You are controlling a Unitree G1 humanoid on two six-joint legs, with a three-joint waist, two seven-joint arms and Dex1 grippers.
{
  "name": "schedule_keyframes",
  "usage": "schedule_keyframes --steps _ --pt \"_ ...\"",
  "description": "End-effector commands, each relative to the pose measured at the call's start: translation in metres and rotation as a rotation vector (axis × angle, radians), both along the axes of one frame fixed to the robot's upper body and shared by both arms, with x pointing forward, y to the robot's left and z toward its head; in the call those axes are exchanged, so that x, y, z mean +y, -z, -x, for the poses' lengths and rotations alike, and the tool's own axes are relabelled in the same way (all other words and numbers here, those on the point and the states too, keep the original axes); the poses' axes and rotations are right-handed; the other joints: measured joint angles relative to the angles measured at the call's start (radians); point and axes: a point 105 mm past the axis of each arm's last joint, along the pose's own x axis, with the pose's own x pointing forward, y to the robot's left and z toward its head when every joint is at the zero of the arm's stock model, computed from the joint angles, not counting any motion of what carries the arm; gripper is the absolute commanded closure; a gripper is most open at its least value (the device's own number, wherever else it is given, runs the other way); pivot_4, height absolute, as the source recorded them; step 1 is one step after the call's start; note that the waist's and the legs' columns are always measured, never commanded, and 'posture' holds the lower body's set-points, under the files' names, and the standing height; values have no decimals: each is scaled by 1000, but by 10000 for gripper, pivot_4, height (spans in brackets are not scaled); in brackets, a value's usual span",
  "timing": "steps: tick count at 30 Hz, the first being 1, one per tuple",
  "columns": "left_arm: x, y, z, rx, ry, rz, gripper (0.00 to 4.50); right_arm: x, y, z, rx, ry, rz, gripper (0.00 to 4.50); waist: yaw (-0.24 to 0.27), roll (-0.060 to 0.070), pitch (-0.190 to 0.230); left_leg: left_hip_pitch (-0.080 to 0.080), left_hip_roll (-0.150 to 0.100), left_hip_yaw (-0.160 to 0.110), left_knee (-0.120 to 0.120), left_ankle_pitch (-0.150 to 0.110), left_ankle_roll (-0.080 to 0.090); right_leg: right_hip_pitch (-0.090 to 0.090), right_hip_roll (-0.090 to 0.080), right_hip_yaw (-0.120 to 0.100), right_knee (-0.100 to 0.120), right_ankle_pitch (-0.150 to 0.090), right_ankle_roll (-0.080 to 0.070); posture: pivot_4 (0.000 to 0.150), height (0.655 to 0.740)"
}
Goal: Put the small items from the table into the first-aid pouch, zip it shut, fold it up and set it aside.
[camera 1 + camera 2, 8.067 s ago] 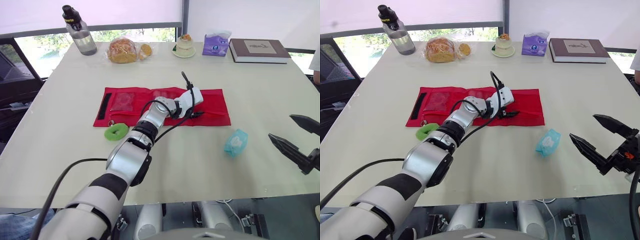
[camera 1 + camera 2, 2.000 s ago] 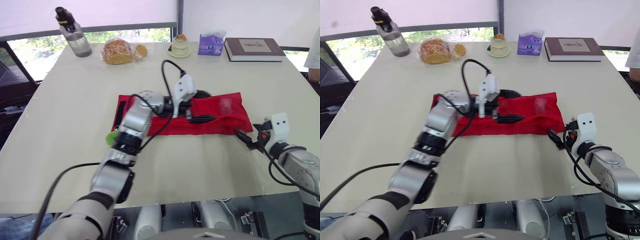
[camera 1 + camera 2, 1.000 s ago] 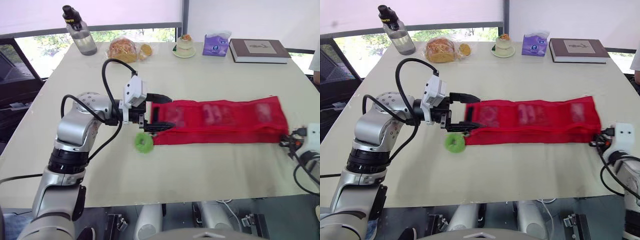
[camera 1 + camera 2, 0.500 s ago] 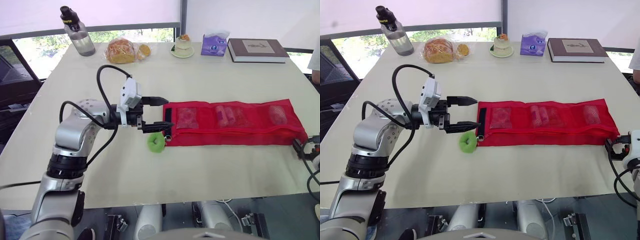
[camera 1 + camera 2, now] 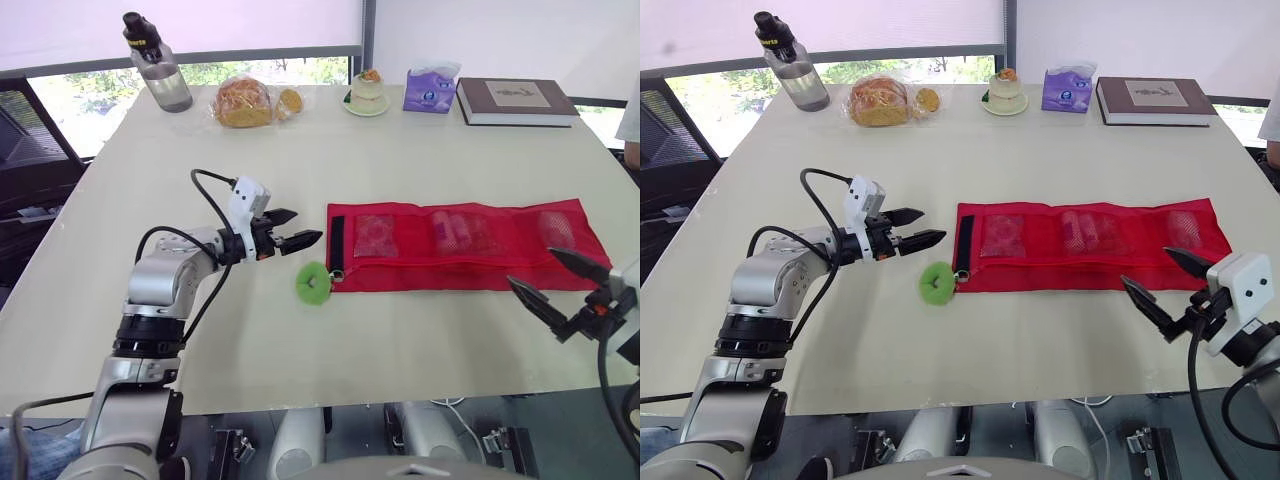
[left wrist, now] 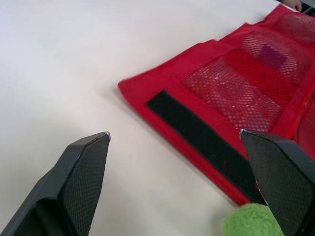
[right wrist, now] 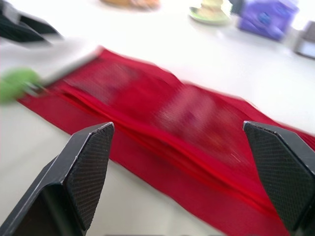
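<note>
Now we see pouch (image 5: 465, 245) flat on table (image 5: 400, 150); left gripper (image 5: 305, 226) released beside its black-strip end, right gripper (image 5: 530, 267) released near other end.

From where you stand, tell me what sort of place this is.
Likely an office or meeting room: a large pale table beside a window with a blind, a black chair at its side, a book and water bottle on it.

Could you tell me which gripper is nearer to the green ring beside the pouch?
Left. The left gripper is open just beside the green ring; the right gripper is by the pouch's opposite end.
</note>
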Motion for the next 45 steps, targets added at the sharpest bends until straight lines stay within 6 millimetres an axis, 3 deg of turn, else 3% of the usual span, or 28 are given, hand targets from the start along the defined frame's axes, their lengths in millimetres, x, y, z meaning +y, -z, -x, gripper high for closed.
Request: schedule_keyframes --steps 1,9,13,19,27,30,38,45 --pt "-6 -5 -1 110 -2 104 0 21 -14 9 -37 -128 -22 391 2 0 0 0 0 0 0 0 0 0 0 0 0 0 0 1500 7400" --pt "-24 23 -4 351 -55 107 0 43 -28 12 -78 -228 -65 391 2 0 0 0 0 -1 1 0 0 0 0 -1 1 0 0 1500 7400" --pt "-35 39 7 481 -33 97 0 46 -30 9 -86 -229 -58 391 3 -1 -2 2 -1 -1 1 0 0 2 0 -1 1 0 0 1500 7400" --pt "-60 37 15 679 6 332 0 53 -30 9 -91 -241 -50 391 9 0 -5 2 -2 -1 0 0 0 2 -1 -1 0 0 0 1500 7400" --pt "-68 36 13 746 8 458 0 68 -36 14 -107 -331 -103 391 7 0 -5 4 -2 -2 1 0 0 4 -1 -1 0 0 0 1500 7400" --pt "-67 36 12 745 4 474 7837 75 -39 16 -110 -370 -123 0 6 0 -5 4 -2 -2 1 0 0 4 -1 -1 0 0 0 1500 7400" --pt "-60 33 11 729 -11 504 44232 90 -40 15 -112 -464 -125 0 4 -1 -5 5 -2 -1 0 0 0 4 -1 -1 1 0 0 1500 7400" --pt "-68 36 12 734 -14 499 44705 137 -29 -12 -111 -544 -71 0 3 -1 -5 10 -1 -1 -1 0 0 9 -1 -1 0 0 0 1500 7400"
